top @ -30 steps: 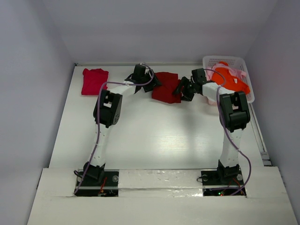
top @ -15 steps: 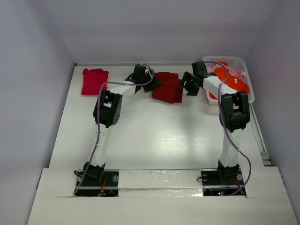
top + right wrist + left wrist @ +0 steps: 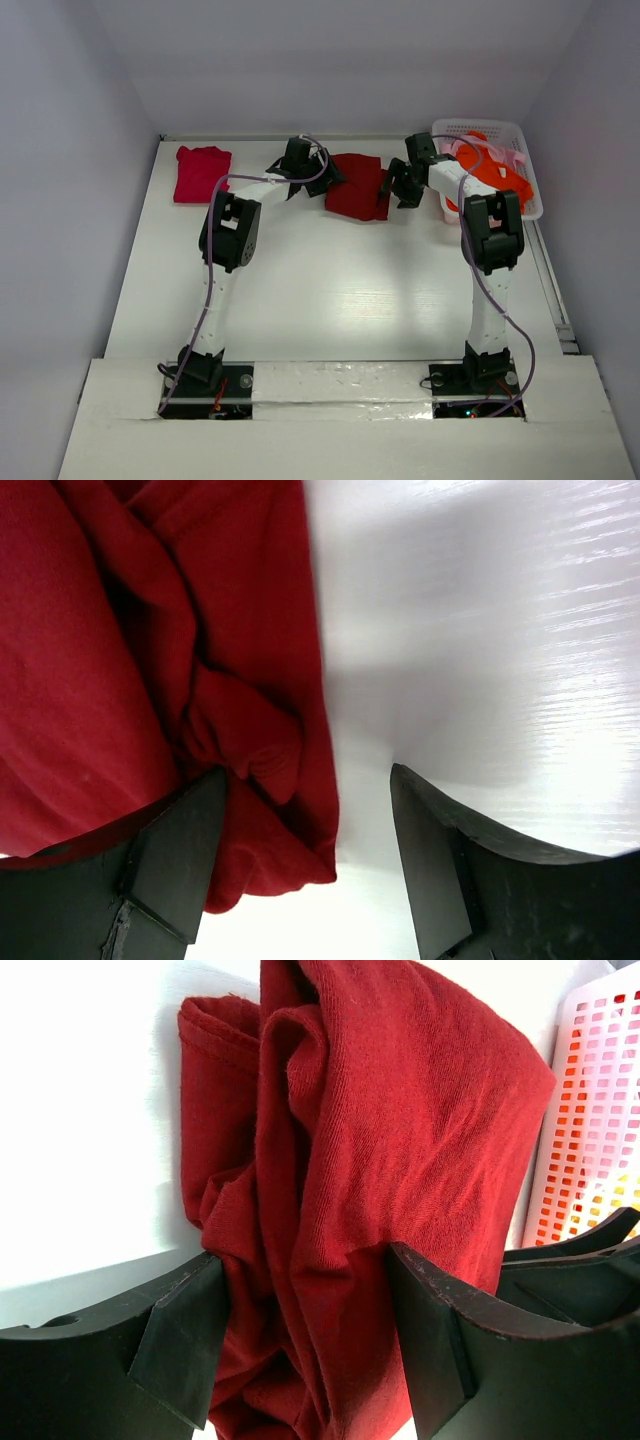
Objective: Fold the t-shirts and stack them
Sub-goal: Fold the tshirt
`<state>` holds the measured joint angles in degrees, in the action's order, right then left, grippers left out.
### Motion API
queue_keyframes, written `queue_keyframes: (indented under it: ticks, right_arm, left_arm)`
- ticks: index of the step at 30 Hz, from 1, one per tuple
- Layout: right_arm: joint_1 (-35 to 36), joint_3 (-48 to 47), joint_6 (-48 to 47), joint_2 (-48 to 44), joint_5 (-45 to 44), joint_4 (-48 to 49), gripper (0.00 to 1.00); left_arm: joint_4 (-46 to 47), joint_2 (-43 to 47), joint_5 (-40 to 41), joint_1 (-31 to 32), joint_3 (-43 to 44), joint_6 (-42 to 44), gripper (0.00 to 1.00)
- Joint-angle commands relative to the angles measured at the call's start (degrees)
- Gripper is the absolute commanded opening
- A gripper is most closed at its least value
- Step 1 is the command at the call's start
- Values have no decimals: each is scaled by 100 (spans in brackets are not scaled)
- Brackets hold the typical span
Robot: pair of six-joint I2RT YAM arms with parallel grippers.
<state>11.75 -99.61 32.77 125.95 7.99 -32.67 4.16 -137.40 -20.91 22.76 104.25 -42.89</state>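
I see my left claw (image 3: 300, 1295) spread astride the dark red shirt (image 3: 400, 1110); my right claw (image 3: 310, 815) spread over its edge.

White table (image 3: 330, 290), plain pale walls (image 3: 350, 60), soft even light

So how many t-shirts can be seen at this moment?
4: a crimson-pink shirt at far left, a dark red shirt at far centre, and an orange shirt and a pale pink shirt in the basket. More may lie hidden underneath.
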Motion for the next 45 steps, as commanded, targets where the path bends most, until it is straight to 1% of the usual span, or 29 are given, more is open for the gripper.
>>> queue_keyframes:
  ticks: [1, 7, 13, 25, 31, 33, 37, 40, 44, 45]
  right_arm:
    - [38, -173, -34, -26, 194, 5, 71]
    - [38, -41, 168, 9, 747, 313, 71]
    - [38, 91, 361, 0, 1055, 542, 71]
    - [38, 355, 818, -35, 1407, 1051, 70]
    - [38, 302, 836, -27, 1337, 1069, 68]
    - [91, 215, 661, -9, 1276, 816, 68]
    - [91, 231, 467, -228, 600, 516, 68]
    - [91, 337, 405, -386, 371, 463, 68]
    - [91, 250, 265, -396, 142, 217, 68]
    - [91, 223, 221, -387, 133, 165, 68]
  left_arm:
    - [-460, -6, 16, 35, -221, 132, 60]
    - [-452, 29, -10, 35, -238, 97, 60]
    - [-452, 38, -1, 35, -238, 115, 60]
    - [-452, 117, -1, 35, -335, 159, 60]
    - [-452, 100, -1, 35, -352, 167, 60]
    - [-460, 100, -1, 35, -344, 185, 60]
    - [-460, 73, 8, 35, -326, 185, 60]
    - [-452, 47, -1, 35, -300, 176, 60]
    - [-452, 126, 16, 35, -440, 203, 60]
    - [-321, 144, 34, 35, -458, 211, 60]
